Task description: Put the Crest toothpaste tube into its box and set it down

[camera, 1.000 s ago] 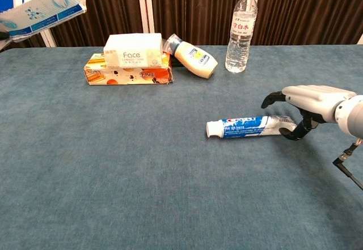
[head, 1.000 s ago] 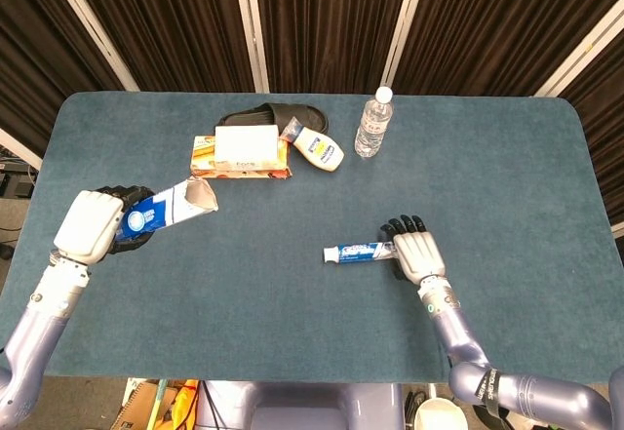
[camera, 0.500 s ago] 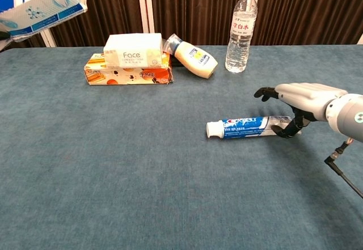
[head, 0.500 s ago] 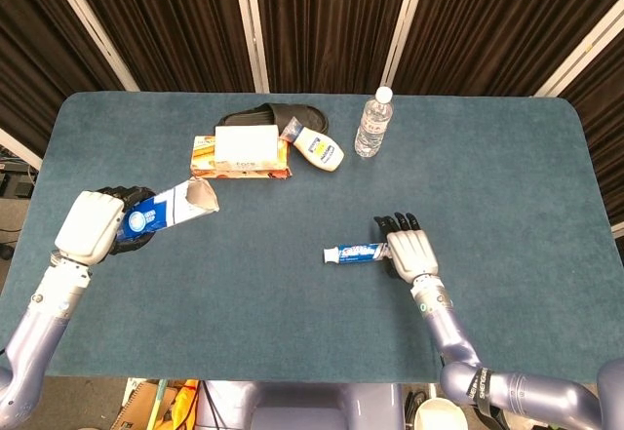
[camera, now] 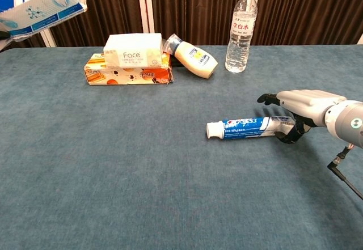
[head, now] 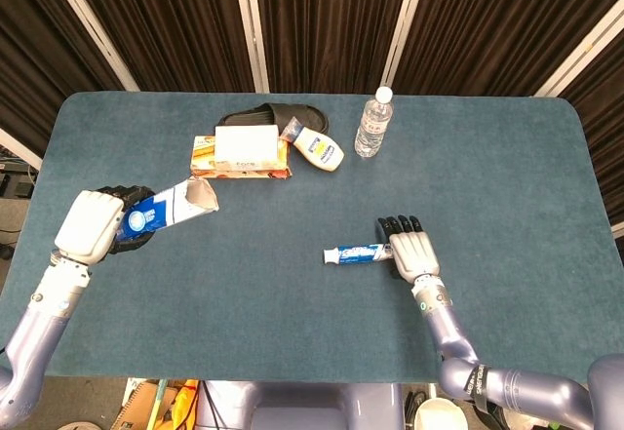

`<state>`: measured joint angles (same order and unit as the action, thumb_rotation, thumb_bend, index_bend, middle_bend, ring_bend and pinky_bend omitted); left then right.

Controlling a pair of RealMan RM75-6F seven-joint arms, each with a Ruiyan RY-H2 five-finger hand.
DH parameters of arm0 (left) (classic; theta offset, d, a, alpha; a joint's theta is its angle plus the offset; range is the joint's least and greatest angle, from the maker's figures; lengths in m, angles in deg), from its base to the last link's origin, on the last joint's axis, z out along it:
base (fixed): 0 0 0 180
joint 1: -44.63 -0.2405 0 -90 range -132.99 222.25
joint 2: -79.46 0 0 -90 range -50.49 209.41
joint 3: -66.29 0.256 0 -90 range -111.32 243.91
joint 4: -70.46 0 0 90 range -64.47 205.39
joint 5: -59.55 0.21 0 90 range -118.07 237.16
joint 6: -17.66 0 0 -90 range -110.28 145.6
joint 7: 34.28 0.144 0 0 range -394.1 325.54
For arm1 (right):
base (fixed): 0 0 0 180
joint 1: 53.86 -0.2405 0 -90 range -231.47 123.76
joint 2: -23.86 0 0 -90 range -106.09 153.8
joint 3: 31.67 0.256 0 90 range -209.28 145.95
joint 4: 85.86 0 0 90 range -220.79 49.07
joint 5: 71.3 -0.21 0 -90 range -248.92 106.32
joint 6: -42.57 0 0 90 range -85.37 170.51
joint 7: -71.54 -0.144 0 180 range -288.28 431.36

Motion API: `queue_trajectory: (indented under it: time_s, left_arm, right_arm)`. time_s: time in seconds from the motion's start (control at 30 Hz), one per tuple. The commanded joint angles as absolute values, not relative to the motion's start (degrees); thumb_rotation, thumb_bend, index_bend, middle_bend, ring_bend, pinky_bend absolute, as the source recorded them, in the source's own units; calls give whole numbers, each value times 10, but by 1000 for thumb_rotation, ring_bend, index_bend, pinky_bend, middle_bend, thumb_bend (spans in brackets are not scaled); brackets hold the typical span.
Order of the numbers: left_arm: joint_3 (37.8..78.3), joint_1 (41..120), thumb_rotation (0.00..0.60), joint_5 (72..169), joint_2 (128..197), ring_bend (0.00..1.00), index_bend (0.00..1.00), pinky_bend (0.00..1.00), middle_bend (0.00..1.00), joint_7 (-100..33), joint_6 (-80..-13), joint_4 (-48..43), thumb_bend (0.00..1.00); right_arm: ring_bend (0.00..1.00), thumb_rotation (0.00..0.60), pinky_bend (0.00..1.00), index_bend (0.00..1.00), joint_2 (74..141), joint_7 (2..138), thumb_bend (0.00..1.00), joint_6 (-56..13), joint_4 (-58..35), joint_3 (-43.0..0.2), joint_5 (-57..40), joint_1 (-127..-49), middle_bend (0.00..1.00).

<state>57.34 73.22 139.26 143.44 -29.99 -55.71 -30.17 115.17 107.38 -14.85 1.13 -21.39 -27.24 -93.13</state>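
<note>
- Dark curtains with pale vertical strips behind; teal-covered table [head: 507, 157] spread in front
- Near the middle of the table: Crest toothpaste tube [head: 357, 253] lying flat on the cloth, white cap toward the robot's left, crimped tail under the right robot hand [head: 413, 254]
- Right robot hand draped over the tube's tail, palm down, dark fingertips [camera: 266, 98] reaching past it; thumb curled beneath beside the tail in the chest view; cannot tell whether actually clamped on the tube or only resting over it
- Tube not lifted, body flat against the table in the chest view
- Far left: left robot hand [head: 95, 226] grasping the toothpaste box [head: 171, 207], held off the table and tilted, open end with loose flaps pointing toward the table's middle
- Same box seen in the chest view at the upper left corner, blue and white, raised above the table [camera: 39, 3]
- Box and tube well apart
- Toward the back of the table: orange carton [head: 239, 165] with a white "Face" box [camera: 133, 50] stacked on top
- Black slipper [head: 278, 116] just behind the stack
- Cream lotion bottle [camera: 193, 56] lying on its side just beside the orange carton
- Clear water bottle [camera: 240, 30] standing upright, white cap on, to the right of the lotion bottle
</note>
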Motion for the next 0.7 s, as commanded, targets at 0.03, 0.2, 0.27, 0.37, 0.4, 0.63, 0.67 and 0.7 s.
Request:
queue_trajectory:
  time_s: [0.03, 0.2, 0.27, 0.37, 0.4, 0.63, 0.67, 0.7]
  left_arm:
    - [573, 732, 600, 1394, 1435, 519, 435, 562, 548, -301, -557, -300, 392]
    - [573, 731, 600, 1395, 1436, 519, 436, 562, 549, -301, -555, -299, 392]
    - [572, 731, 600, 1396, 1437, 519, 436, 562, 549, -301, -555, -299, 392]
    - [572, 730, 600, 1396, 1437, 519, 436, 562, 549, -302, -553, -297, 392]
    - [572, 730, 600, 1395, 1438, 519, 436, 562, 549, -302, -552, -297, 392]
    - [572, 729, 600, 1394, 1441, 519, 436, 562, 550, -302, -550, -295, 392]
    - [572, 729, 600, 1394, 1442, 519, 437, 562, 550, -302, -549, -294, 392]
    - [572, 729, 600, 1393, 1443, 519, 437, 562, 550, -302, -548, -293, 392]
  right_arm:
    - [236, 600, 303, 377, 1156, 1070, 462, -158, 3, -215, -265, -931, 307]
    - [627, 600, 731, 833, 1165, 1052, 515, -173, -10, -215, -249, -925, 703]
    - [703, 600, 804, 931, 1165, 1041, 547, -178, -9, -216, -234, -922, 781]
    - [763, 600, 861, 998, 1161, 1025, 576, -184, -3, -220, -213, -916, 844]
    - [773, 600, 869, 1000, 1158, 1020, 584, -183, 3, -222, -209, -914, 854]
    - [784, 600, 877, 1000, 1134, 1001, 594, -192, 38, -232, -175, -902, 868]
    - [785, 600, 877, 1000, 1130, 997, 594, -195, 43, -232, -168, -900, 868]
    - [785, 600, 877, 1000, 1123, 990, 594, -199, 51, -232, -158, -898, 868]
